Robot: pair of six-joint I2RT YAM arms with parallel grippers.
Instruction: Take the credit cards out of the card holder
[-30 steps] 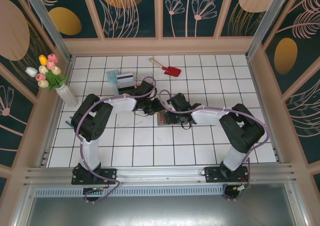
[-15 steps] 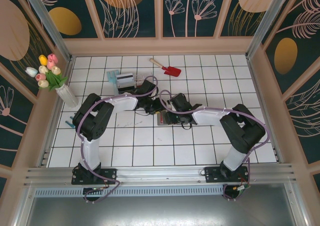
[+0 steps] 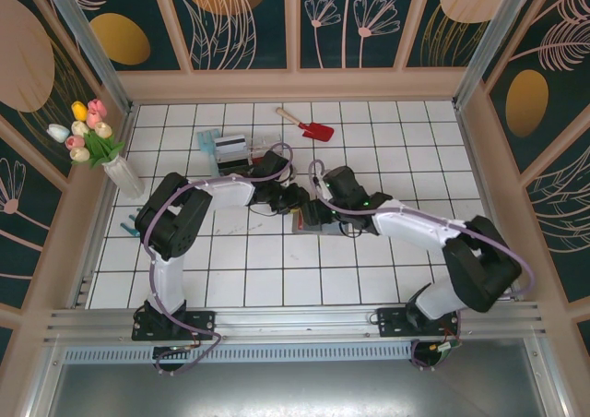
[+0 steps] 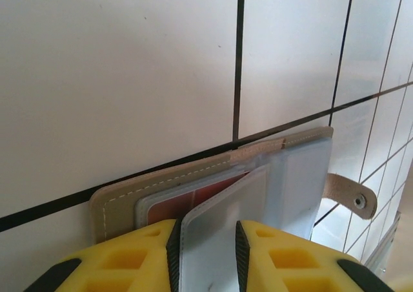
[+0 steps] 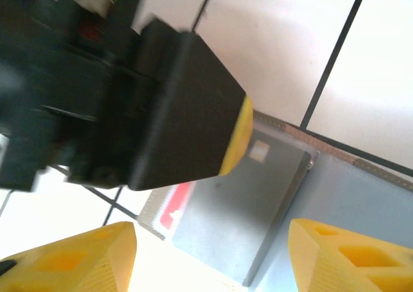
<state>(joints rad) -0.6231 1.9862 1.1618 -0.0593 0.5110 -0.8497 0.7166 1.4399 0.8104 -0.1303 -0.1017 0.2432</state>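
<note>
While left hand stays part open at card holder, right hand opened wider

L gripper part open, R gripper wide

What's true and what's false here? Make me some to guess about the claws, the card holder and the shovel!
1. The left claw is part open over a clear pocket of the card holder. True.
2. The right claw is squeezed shut. False: its fingers stand wide apart above the holder.
3. A red card sits inside the holder. True.
4. The toy shovel is blue. False: it is red.
</note>
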